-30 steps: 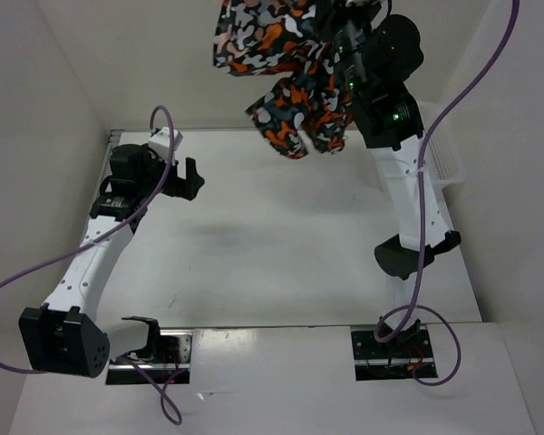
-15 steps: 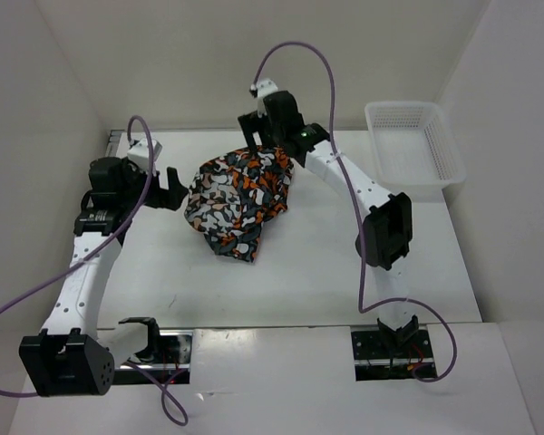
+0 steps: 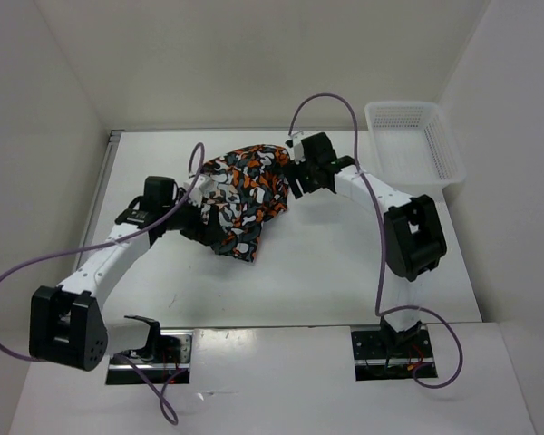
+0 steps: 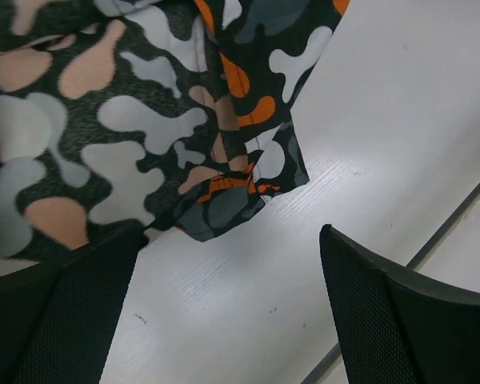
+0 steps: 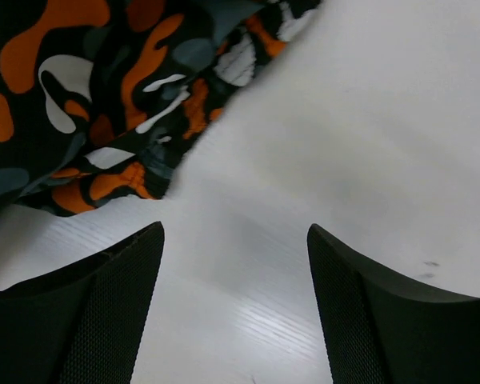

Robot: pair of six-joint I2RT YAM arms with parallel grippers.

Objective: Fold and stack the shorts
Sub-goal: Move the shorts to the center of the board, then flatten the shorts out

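Note:
The camouflage shorts (image 3: 240, 195) lie crumpled in a heap on the white table (image 3: 326, 272), near its middle back. My left gripper (image 3: 198, 224) is low at the heap's left lower edge, open and empty. In the left wrist view the shorts (image 4: 120, 120) fill the upper left, a hem corner lying just ahead of the open fingers (image 4: 384, 320). My right gripper (image 3: 295, 177) is low at the heap's right edge, open and empty. In the right wrist view the shorts (image 5: 104, 88) lie at the upper left, ahead of the spread fingers (image 5: 88, 312).
A white mesh basket (image 3: 415, 140) stands at the table's back right corner. White walls enclose the table on three sides. Purple cables loop above both arms. The arm bases sit at the near edge.
The shorts went from hanging high in my right gripper to lying on the table, released. The right gripper came down and now sits at the heap's right edge. My left gripper moved right to the heap's left edge.

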